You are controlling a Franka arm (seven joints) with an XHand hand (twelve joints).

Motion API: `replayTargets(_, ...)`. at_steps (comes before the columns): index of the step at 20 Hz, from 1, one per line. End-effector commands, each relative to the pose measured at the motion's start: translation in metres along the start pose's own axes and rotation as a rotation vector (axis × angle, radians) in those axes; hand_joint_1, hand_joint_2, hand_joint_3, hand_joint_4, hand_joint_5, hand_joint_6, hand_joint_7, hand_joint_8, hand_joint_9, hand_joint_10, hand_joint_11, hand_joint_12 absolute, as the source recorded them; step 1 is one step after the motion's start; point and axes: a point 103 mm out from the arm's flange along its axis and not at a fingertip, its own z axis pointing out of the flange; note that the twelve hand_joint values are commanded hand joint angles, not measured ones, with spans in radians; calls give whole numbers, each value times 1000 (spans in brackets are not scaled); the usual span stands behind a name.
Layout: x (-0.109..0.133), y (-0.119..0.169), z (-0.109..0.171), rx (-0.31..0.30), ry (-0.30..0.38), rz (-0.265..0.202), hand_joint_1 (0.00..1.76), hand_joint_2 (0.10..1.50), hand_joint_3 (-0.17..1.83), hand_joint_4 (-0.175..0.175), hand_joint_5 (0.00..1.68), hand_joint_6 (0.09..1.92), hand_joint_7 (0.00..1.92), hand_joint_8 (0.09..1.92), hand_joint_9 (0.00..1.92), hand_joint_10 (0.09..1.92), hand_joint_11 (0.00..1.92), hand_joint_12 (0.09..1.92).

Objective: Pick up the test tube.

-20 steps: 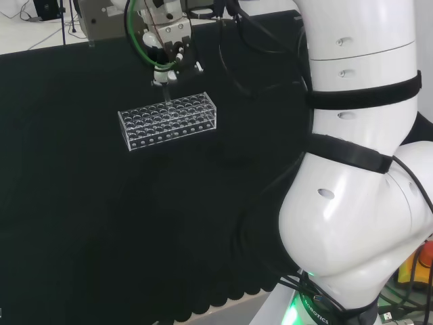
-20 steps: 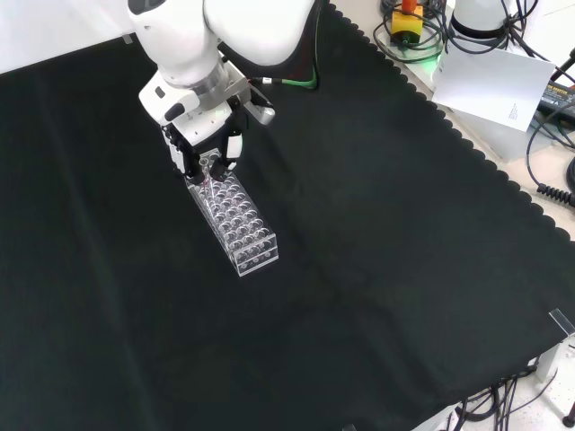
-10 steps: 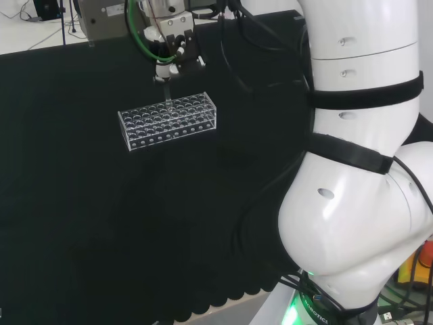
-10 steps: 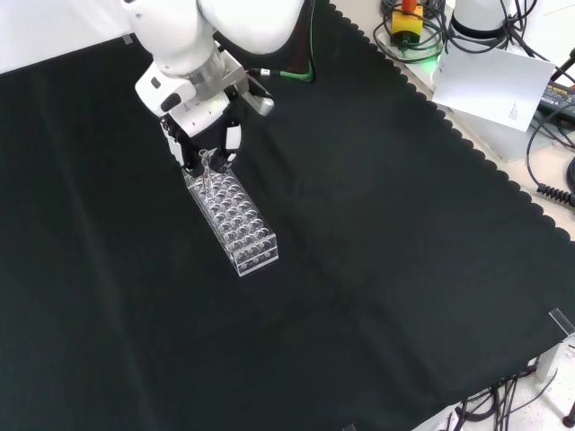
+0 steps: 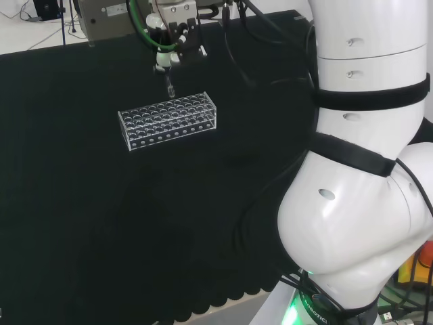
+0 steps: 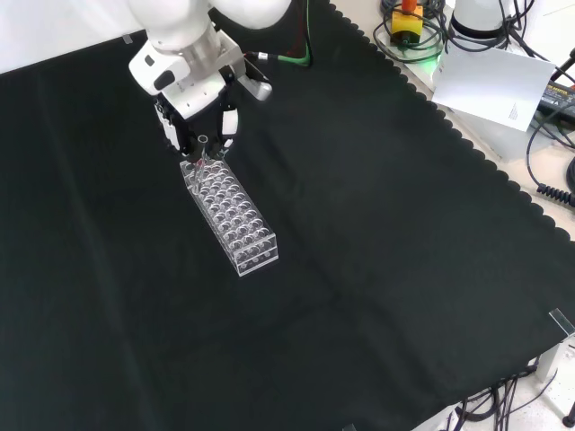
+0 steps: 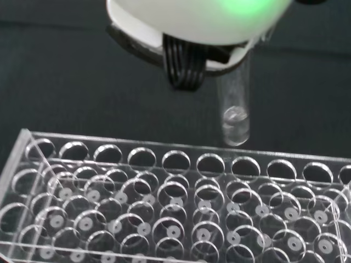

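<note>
Small clear glass test tube (image 7: 235,112) is being pinched upright by black-and-white hand (image 6: 199,126), just above clear plastic multi-hole rack (image 5: 168,120); lift should be kept vertical w/o tilt.

Clear glossy test tube (image 7: 235,112), matt cloth (image 6: 377,233)

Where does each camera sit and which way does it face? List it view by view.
Head view: behind and above the arm's base, looking over white arm links at the rack.
Front view: opposite the arm, looking down on the cloth; the robot hand enters from the top.
Wrist view: at the wrist, looking past the robot hand at the test tube.
All three share the rack and the test tube.
</note>
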Motion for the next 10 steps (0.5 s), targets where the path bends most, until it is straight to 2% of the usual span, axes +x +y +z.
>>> replayTargets(1, 2, -7, -25, -7, 26, -16, 1441, 588, 674, -175, 1316, 390, 1425, 684, 1566, 87, 1351, 781)
replayTargets(10, -4, -31, -72, -26, 22, -46, 1442, 584, 679, -175, 1320, 383, 1428, 680, 1570, 87, 1354, 781)
